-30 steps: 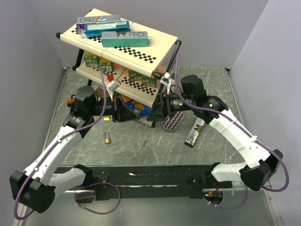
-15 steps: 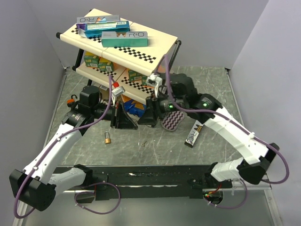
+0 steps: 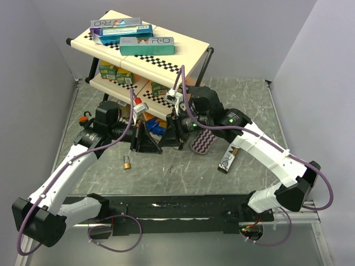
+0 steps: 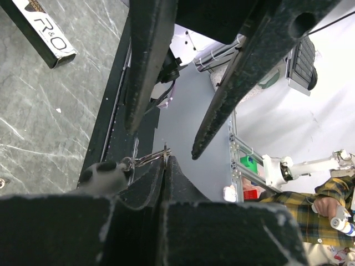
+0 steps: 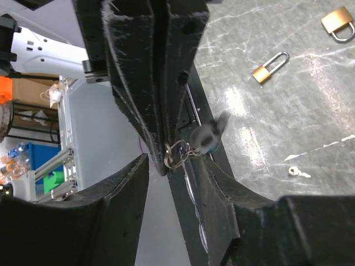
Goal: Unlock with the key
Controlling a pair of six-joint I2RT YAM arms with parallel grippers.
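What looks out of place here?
One R&O box lies on the table beside the right arm, while similar boxes sit on the shelf top. A tiny metal piece, perhaps a key, lies loose on the table, apart from the padlock.

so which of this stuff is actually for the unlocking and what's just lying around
For the job: key on its ring, pinched in the left gripper; right gripper, open around the ring; two brass padlocks.
Lying about: shelf rack, teal box, zigzag pouch, dark R&O box.
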